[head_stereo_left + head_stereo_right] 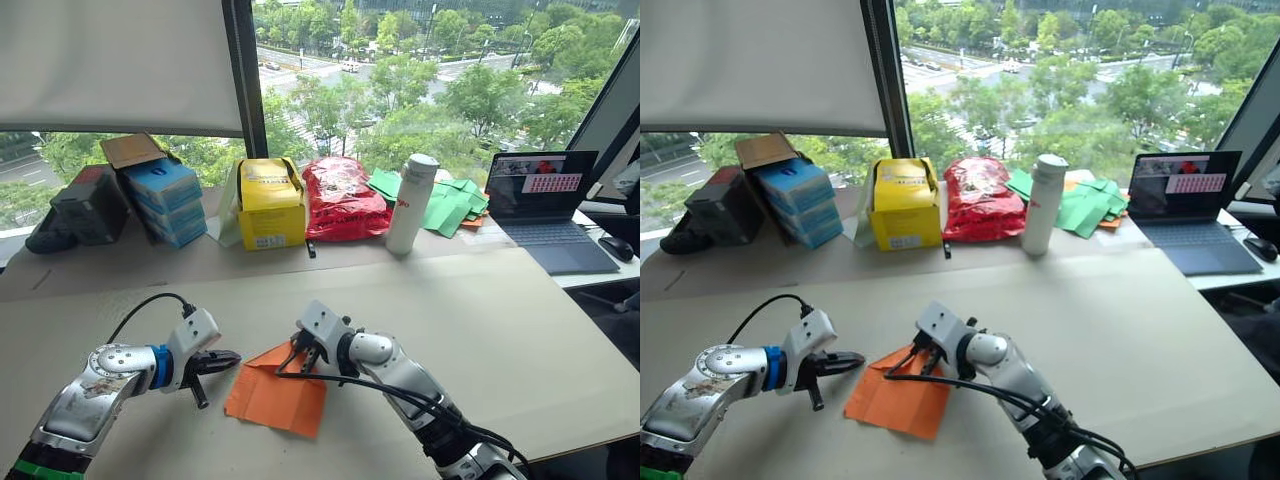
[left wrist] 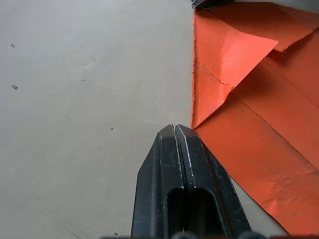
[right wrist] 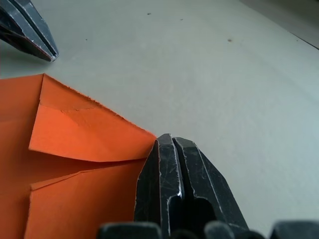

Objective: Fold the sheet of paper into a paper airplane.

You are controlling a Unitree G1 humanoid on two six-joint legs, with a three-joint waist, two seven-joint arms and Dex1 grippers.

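Two robot arms reach over the near part of the big pale worktop [image 1: 480,330]. On the left, the left end effector [image 1: 228,357] has its two black fingers pressed flat together and holds nothing. Its tip sits just beside the left edge of the sheet of paper [image 1: 280,398]. The orange sheet lies between the two arms, with its corners already folded over in flaps. To the right, the right end effector [image 1: 300,357] is pinched tight too, and its tip rests at the far corner of the sheet.

This paper looks very light and thin. It should bend easily, and it could slide on the smooth worktop or tear if pulled hard. A loose flap edge looks like the best place to pinch, while the other tip presses the sheet down.

Far back, a yellow box [image 1: 270,203], a red bag [image 1: 342,200], a white bottle [image 1: 411,203] and a laptop [image 1: 548,208] stand well away.
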